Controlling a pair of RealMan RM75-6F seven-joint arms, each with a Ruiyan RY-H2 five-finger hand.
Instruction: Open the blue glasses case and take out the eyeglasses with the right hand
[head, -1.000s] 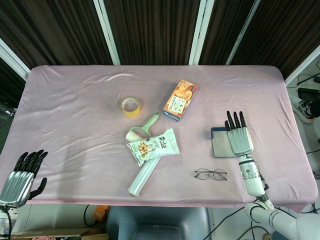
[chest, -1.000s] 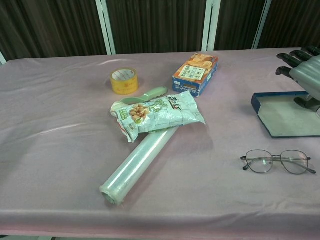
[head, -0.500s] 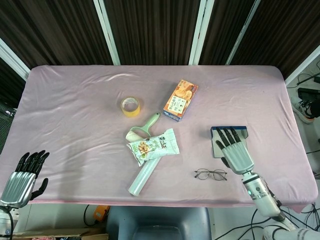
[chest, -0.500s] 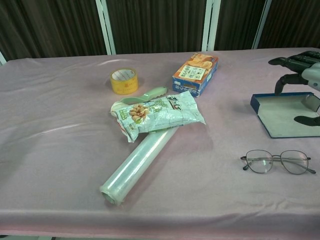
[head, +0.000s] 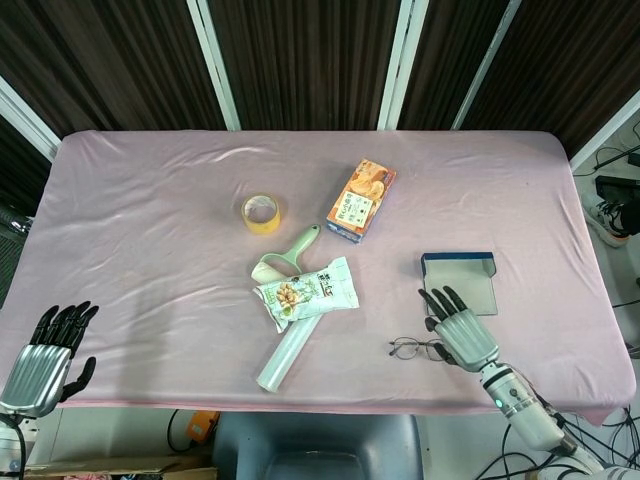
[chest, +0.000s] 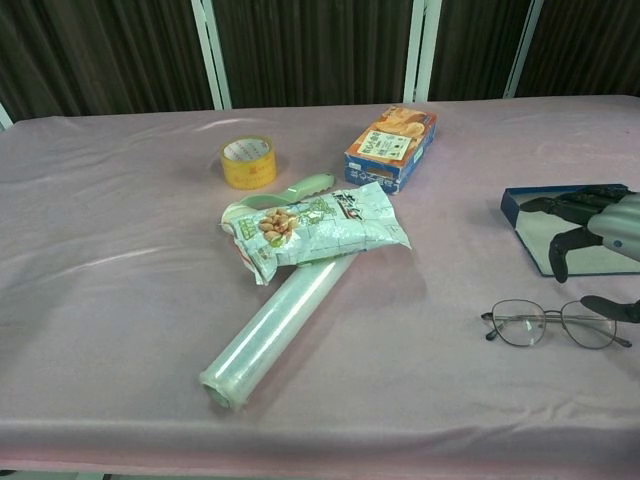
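The blue glasses case (head: 472, 280) lies open on the pink cloth at the right, its grey lining (chest: 532, 232) showing and nothing inside. The thin-rimmed eyeglasses (head: 408, 348) lie on the cloth just in front of it, both lenses plain in the chest view (chest: 555, 323). My right hand (head: 462, 335) hovers with fingers spread over the right end of the glasses and the case's near edge, and holds nothing. In the chest view this hand (chest: 598, 225) hangs above the glasses with its thumb close by the right lens. My left hand (head: 45, 355) is open at the table's near left corner.
A yellow tape roll (head: 261, 213), an orange snack box (head: 360, 200), a green-handled roller (head: 285, 258), a bag of nuts (head: 305, 292) and a roll of clear film (head: 287, 350) fill the middle. The table's front edge runs just below the glasses.
My right hand has drawn back from over the open case toward the front edge and now hangs above the glasses. The glasses, the case and the left hand have stayed put.
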